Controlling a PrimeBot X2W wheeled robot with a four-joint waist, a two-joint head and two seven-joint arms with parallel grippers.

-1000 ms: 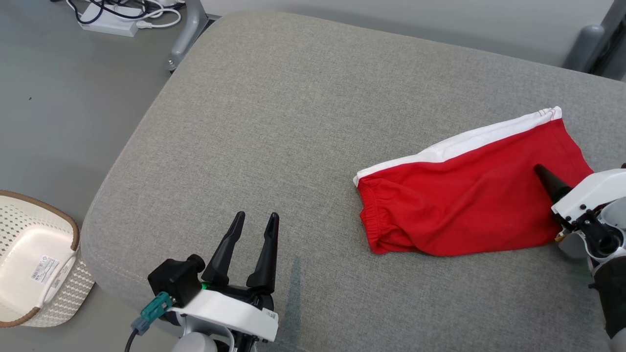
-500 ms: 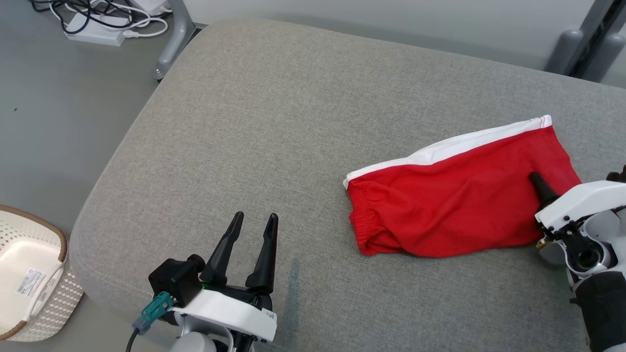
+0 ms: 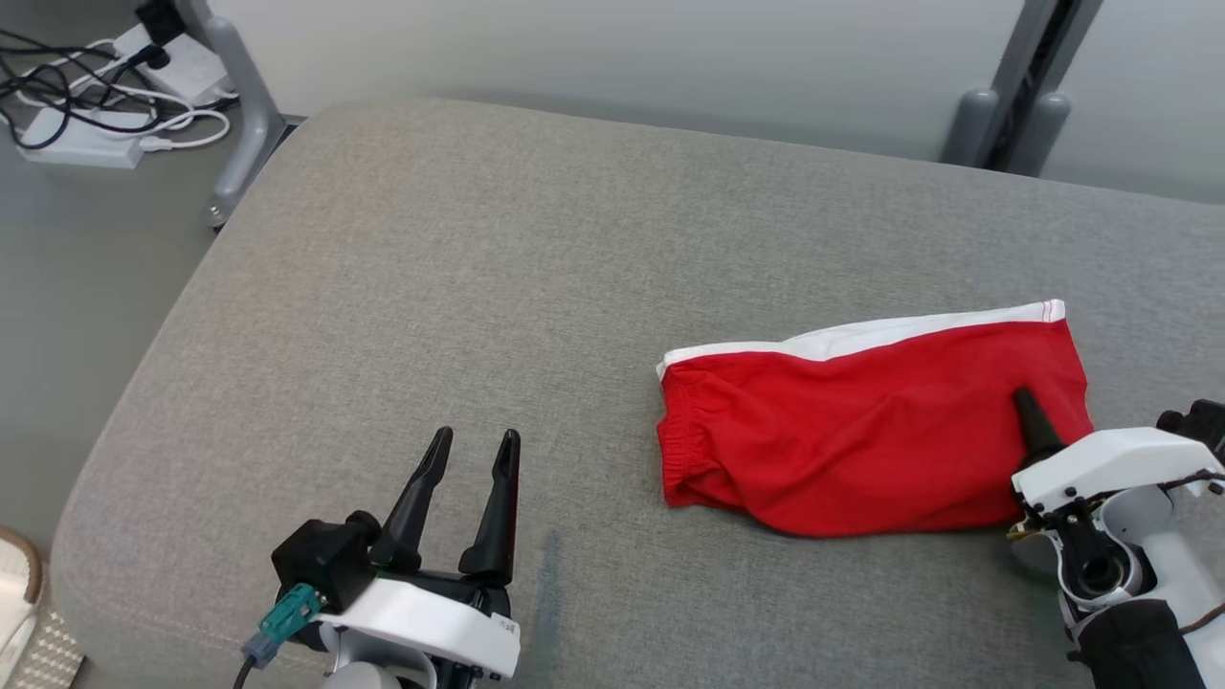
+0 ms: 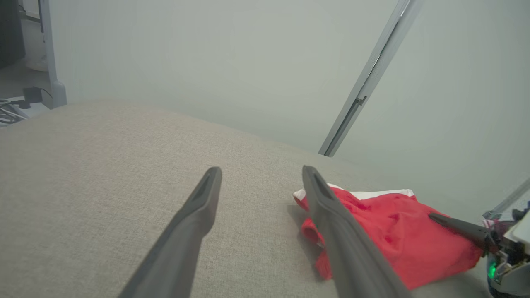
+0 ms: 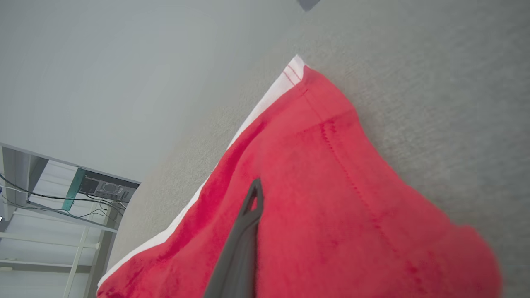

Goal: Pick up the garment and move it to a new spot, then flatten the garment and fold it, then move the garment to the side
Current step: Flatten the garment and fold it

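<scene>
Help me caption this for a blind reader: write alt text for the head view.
On a grey cushion lie red shorts with a white stripe, the right gripper closed on their right end. The left gripper hangs open over the cushion, lower left.

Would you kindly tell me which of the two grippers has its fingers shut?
The right gripper: its fingers are pressed together on the red garment near its hem, whereas the left gripper stands wide open over bare grey cushion.
</scene>
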